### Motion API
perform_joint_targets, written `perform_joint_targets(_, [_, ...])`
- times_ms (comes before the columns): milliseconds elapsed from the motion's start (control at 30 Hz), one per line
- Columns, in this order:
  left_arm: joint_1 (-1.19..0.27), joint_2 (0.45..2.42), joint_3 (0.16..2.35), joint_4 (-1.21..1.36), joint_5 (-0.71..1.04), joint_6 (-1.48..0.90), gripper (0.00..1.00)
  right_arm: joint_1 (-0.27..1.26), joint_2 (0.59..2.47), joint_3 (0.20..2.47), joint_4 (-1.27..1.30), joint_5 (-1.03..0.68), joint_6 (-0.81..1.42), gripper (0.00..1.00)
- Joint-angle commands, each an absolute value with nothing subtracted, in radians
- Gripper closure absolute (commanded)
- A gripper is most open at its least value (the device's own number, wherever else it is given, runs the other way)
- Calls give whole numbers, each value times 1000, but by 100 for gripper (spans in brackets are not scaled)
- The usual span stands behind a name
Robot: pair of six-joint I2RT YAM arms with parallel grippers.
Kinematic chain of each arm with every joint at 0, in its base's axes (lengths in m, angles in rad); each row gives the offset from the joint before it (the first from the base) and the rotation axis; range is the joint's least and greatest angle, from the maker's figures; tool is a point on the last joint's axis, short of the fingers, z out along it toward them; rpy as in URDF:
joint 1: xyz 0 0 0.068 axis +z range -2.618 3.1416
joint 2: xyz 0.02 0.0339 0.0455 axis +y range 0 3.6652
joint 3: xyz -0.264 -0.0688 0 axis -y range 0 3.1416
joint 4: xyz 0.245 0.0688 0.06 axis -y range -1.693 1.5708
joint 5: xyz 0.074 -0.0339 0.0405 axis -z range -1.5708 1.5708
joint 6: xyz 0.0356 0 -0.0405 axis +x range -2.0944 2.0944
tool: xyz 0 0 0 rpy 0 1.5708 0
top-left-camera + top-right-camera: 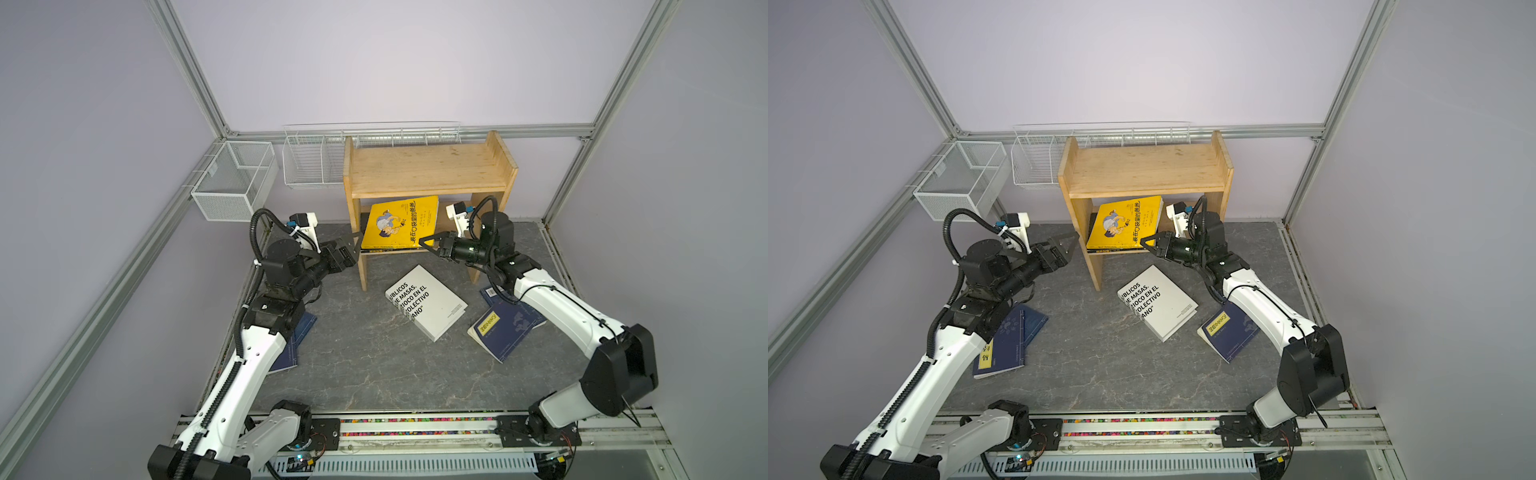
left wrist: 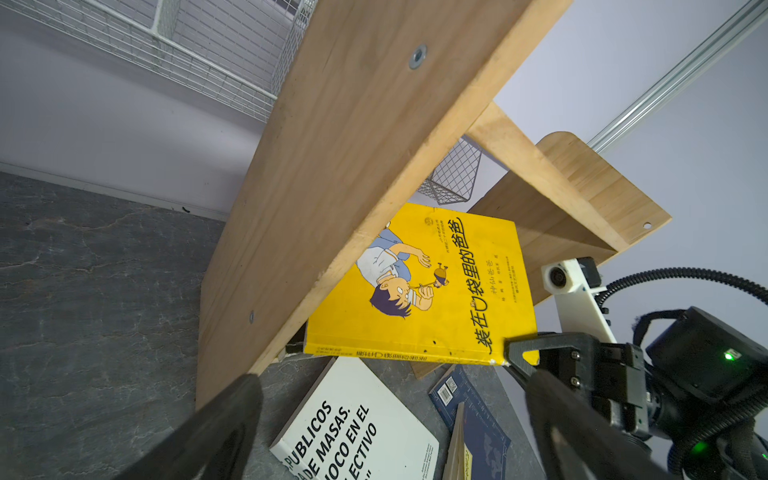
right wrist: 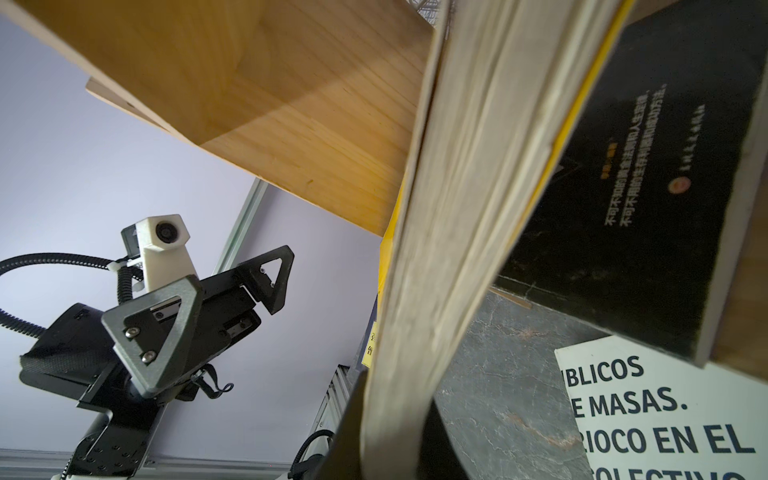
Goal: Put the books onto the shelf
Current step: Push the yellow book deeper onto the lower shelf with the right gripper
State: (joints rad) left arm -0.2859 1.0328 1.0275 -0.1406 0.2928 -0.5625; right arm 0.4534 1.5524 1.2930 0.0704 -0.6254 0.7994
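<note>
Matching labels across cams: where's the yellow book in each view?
Top view: yellow book just above centre, in the lower tier of the shelf.
Top view: same tier, slightly left of centre.
Left wrist: cover facing the camera, behind the shelf's side panel.
Right wrist: edge-on, page block close to the lens, black book beside it.
Shared landmark: white book.

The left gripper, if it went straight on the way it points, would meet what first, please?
Probably the shelf's left side panel, near its front edge: the open left gripper points at it. Depth is unclear; it might slip past toward the yellow book.
</note>
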Motion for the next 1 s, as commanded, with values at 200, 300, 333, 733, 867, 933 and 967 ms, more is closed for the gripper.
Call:
perform_joint_targets(200, [-279,1020,1017,-161,265,-532,1,421,1634,1353,201,-725,822,94])
perform_joint_targets(300, [-279,1031,1017,-161,269,-530,1,417,1646,1365,205,-735,827,94])
perform_joint_targets(333, [-278,1037,1017,-160,271,-530,1,416,1651,1375,199,-754,825,93])
perform_joint_targets(733, [-277,1107,1023,-154,304,-523,1,394,1686,1423,127,-860,780,93])
perform_joint_targets(867, [-277,1120,1025,-146,312,-527,1,391,1702,1444,113,-898,765,94])
perform_joint_targets(933, [-278,1127,1026,-142,316,-529,1,390,1714,1458,94,-906,752,93])
perform_joint_targets(967, [-276,1130,1025,-141,317,-529,1,390,1719,1461,92,-909,752,94])
